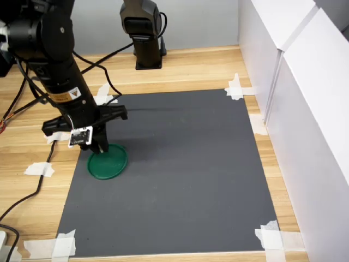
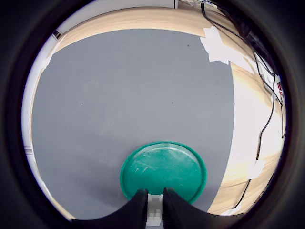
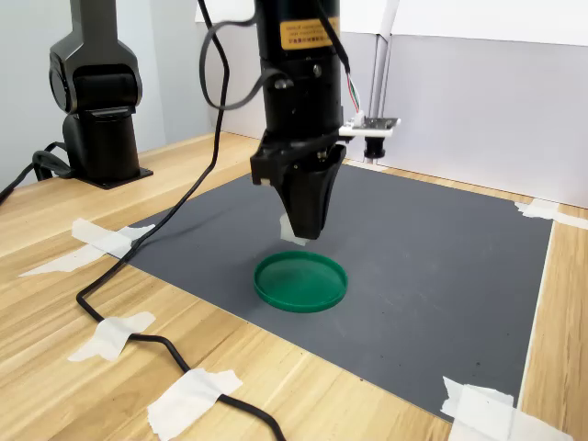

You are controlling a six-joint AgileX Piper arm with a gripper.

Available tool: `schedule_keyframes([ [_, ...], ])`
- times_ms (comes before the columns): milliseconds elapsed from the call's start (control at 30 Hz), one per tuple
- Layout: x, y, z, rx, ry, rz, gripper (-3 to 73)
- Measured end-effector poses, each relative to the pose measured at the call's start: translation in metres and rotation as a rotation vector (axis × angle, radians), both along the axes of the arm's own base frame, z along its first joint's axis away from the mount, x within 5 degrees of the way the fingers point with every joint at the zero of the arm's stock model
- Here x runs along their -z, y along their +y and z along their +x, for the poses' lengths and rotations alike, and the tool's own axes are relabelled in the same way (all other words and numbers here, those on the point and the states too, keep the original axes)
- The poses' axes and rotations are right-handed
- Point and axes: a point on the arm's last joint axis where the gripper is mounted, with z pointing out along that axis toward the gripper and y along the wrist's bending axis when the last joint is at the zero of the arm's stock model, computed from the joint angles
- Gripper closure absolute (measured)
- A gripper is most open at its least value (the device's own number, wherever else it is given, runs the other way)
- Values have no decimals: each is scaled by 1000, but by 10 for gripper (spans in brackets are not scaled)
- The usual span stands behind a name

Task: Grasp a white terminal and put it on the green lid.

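Hanging above the middle of the flat round dark-green plastic lid (image 3: 300,280), which lies toward the first exterior view's left on the dark grey mat (image 1: 180,174), the black gripper (image 2: 154,210) has its jaws nearly closed, pinching the tiny white plastic terminal block (image 2: 154,213) between the fingertips. This block looks light, stiff and a little slippery, so I judge that a hold on its two flat sides suits it best

A dark grey mat (image 1: 185,174), taped at its corners with white tape pieces (image 1: 272,237), lay on a wooden table (image 1: 191,68) beside white panels (image 1: 305,109).
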Motion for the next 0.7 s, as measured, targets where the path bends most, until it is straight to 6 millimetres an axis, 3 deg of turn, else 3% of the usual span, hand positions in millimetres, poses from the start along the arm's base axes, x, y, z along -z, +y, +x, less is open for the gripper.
schedule_keyframes([
  [233,18,-3,6,-18,32,-24,616],
  [500,19,-4,7,-81,20,-49,614],
  [700,19,-4,7,-90,26,-51,541],
])
